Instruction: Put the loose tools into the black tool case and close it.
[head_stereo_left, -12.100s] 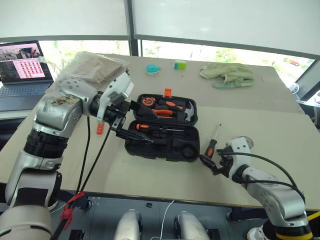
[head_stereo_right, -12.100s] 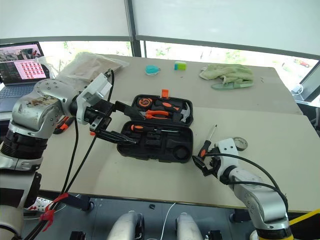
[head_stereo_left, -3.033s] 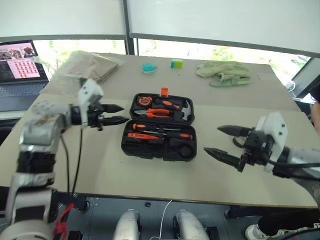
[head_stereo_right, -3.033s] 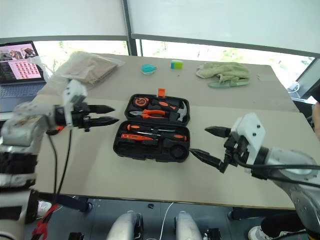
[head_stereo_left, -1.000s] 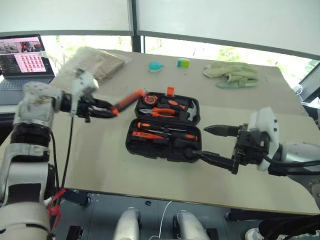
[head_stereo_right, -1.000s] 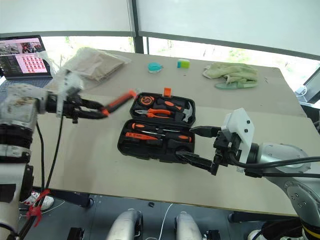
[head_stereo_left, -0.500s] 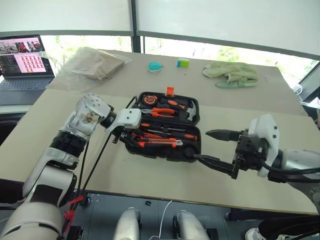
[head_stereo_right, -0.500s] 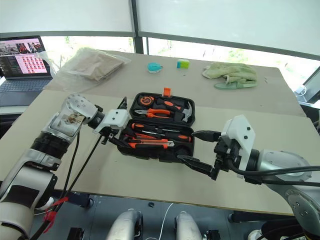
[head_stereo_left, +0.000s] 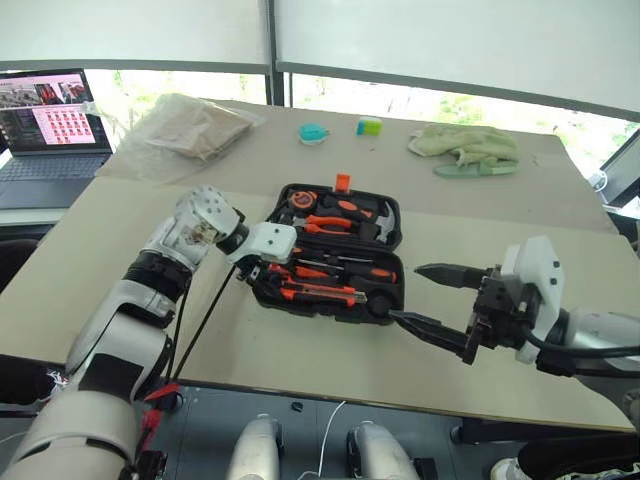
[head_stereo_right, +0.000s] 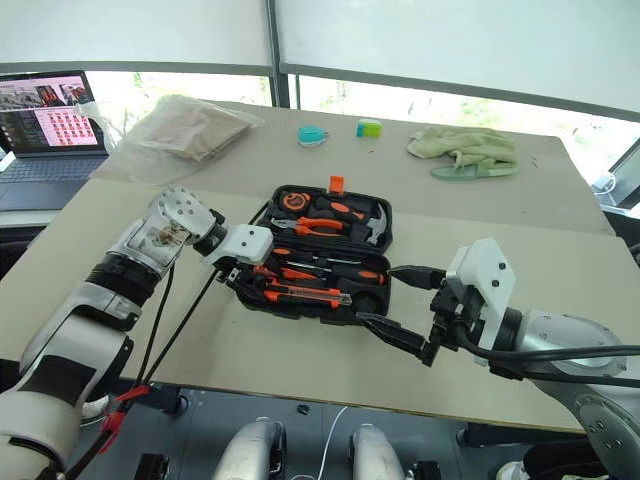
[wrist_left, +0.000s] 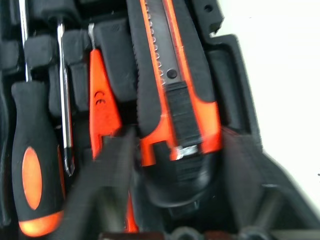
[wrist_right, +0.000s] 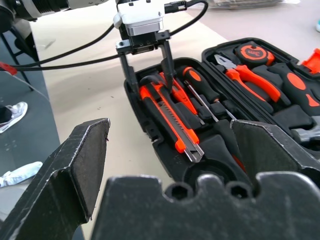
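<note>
The left gripper (wrist_right: 148, 67) has come down to the near left corner of the black tool case (head_stereo_left: 385, 305), bringing the orange-and-black utility knife (wrist_right: 169, 116) with it. Now the knife lies in the front half of the open case, its butt end between the left jaws, which stand parted on either side of it, gripping nothing. Just beside those jaws lie the orange/black-handled screwdrivers (wrist_left: 31, 165) and the slim all-orange tester screwdriver (wrist_left: 102, 107). Off the case's right end hangs the right gripper (head_stereo_left: 437, 301), jaws spread wide and empty.
</note>
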